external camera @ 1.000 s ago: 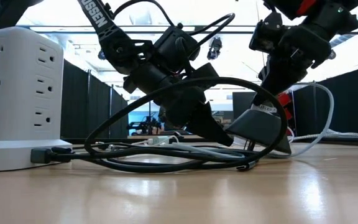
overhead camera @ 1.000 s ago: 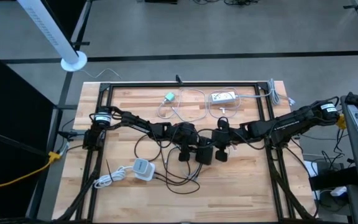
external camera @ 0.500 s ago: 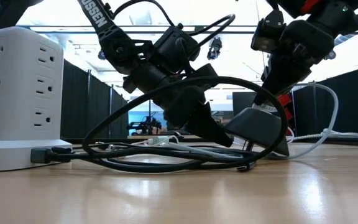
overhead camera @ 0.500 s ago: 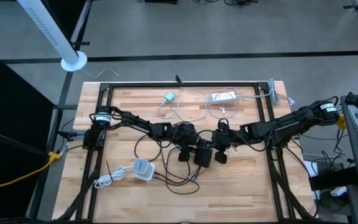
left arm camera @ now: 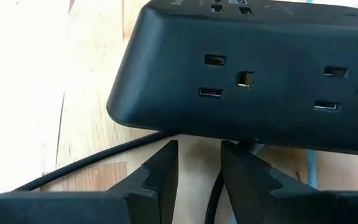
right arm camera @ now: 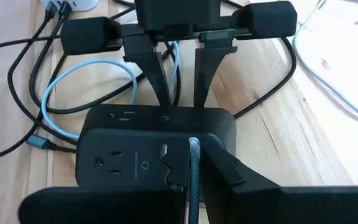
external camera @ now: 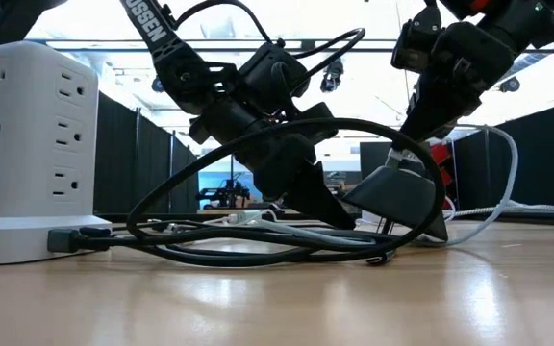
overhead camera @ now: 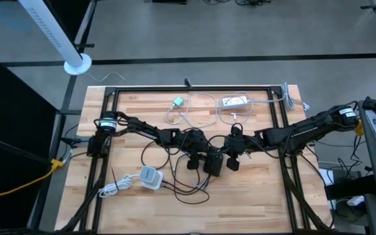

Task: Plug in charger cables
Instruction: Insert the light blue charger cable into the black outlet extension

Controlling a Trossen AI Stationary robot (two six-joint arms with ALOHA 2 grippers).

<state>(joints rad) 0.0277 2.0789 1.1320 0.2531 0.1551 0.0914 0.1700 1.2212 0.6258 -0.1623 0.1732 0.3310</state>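
A black power block sits mid-table, tilted up on one edge. My right gripper comes at it from the right, shut on a light blue-grey charger cable. My left gripper faces it from the left, open. Its fingertips stand at the block's lower edge, and a black cable runs between the fingers. More black cable loops and a light blue cable lie around the block. My right gripper pinches the light blue-grey cable between its two fingers, right where the cable meets the block's face. The fingers slant down from the right and lie along the cable. Whether my left gripper's fingertips touch the block I cannot tell.
A white cube adapter with its cord stands near the front left, seen as a white outlet tower in the low view. A white power strip and pale coiled cables lie toward the far edge. A black frame borders the table.
My right gripper has risen a little with the light blue-grey cable still between its fingers. The block stays tilted in place, and my left gripper has kept still.
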